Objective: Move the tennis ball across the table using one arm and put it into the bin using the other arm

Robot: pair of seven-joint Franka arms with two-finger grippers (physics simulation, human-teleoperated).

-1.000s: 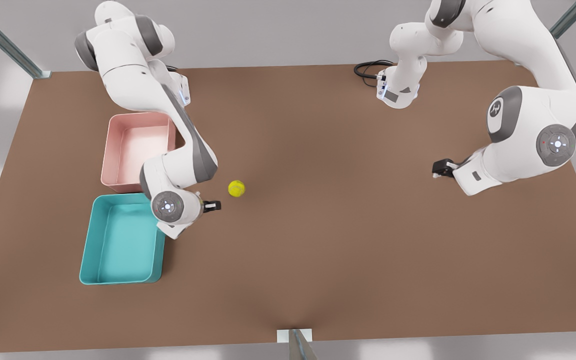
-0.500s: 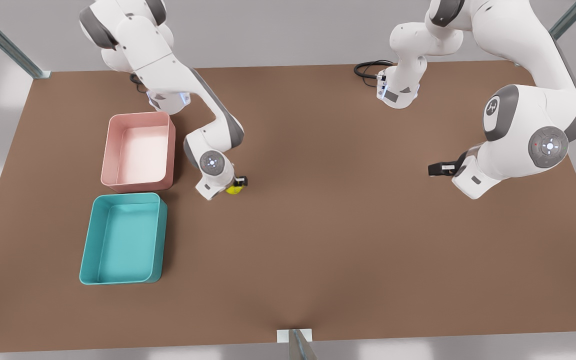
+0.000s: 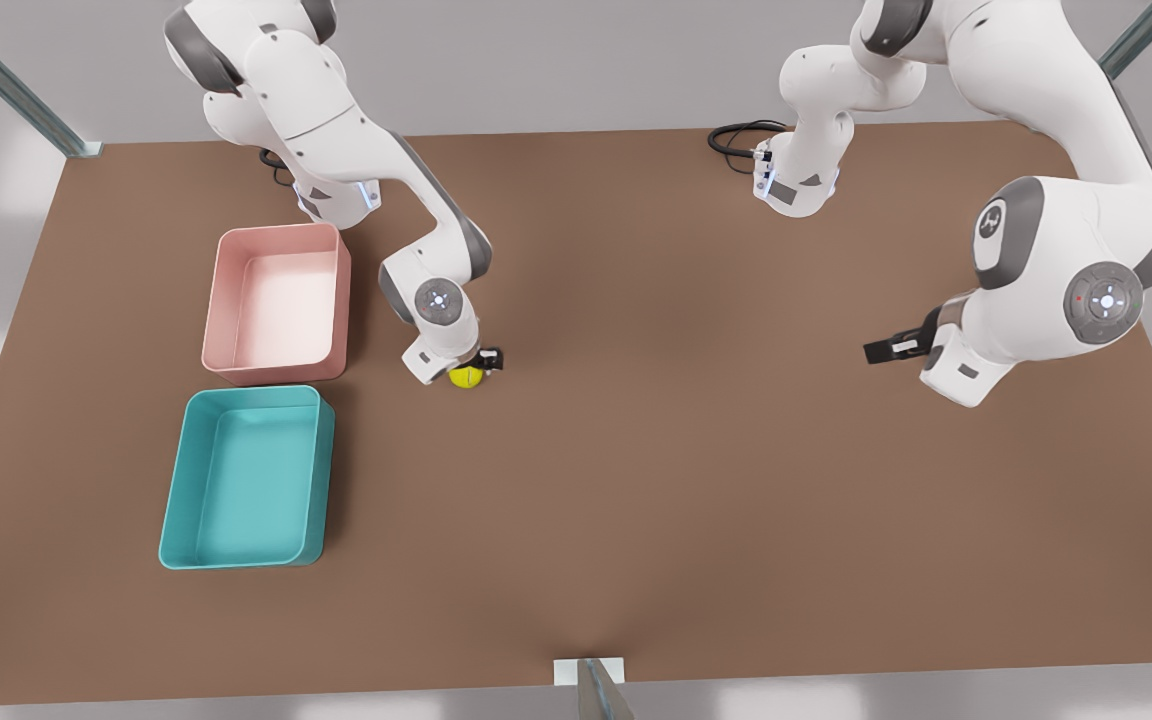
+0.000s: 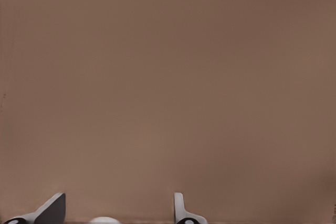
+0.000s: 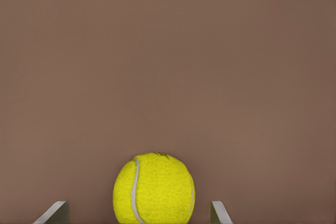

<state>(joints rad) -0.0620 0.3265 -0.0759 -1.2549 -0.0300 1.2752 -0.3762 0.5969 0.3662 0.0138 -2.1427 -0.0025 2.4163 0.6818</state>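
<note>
Tennis ball (image 3: 465, 377) sits on the brown surface (image 3: 636, 450), just off the pink tray's (image 3: 276, 302) near corner roughly level with the gap between the tray and the teal bin (image 3: 244, 478), which lies beside that tray and a little apart from the ball. By the wrist views, the arm over it is the right one: the right gripper (image 3: 476, 366) hangs directly above the ball, and its own camera shows the ball (image 5: 154, 188) between the two fingers (image 5: 53, 212), which are spread wide on either side and touch nothing. To my eye this is the moment to settle lower so the fingers reach the ball's widest part, keep it centred, then close gently; a squeeze too high would likely squirt it away across the surface. The left gripper (image 3: 891, 347) waits well away from the ball, toward the front view's right, its fingers (image 4: 181, 212) spread apart over bare surface, holding nothing.
</note>
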